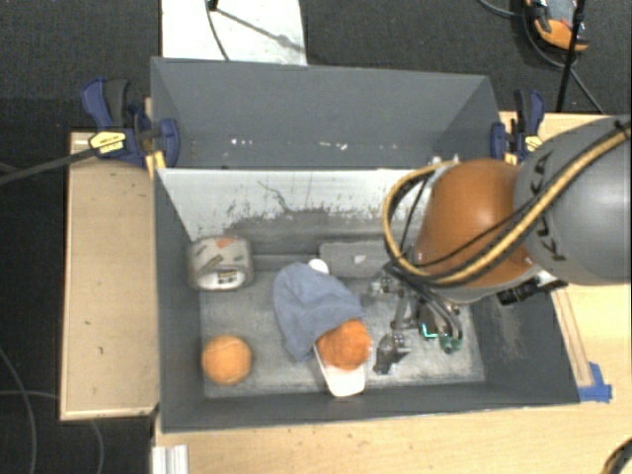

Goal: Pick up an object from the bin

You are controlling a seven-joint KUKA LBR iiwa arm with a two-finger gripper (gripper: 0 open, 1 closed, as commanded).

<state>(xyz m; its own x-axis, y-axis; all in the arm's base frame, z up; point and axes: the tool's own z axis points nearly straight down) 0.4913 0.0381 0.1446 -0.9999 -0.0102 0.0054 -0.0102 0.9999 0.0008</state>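
Note:
My gripper (388,352) hangs low over the bin floor at the front, right of centre. Just to its left an orange ball (344,344) rests on a white cup-like piece (344,379) that lies on its side. The gripper stands beside the ball, and nothing shows between it and the floor. A blue-grey cloth (308,304) lies crumpled behind and to the left of the ball, touching it.
A second orange ball (227,359) sits at the front left. A silver tape measure (219,263) lies at the back left. A flat grey block (351,257) lies behind the cloth. The arm's orange cover and cables hang over the bin's right part.

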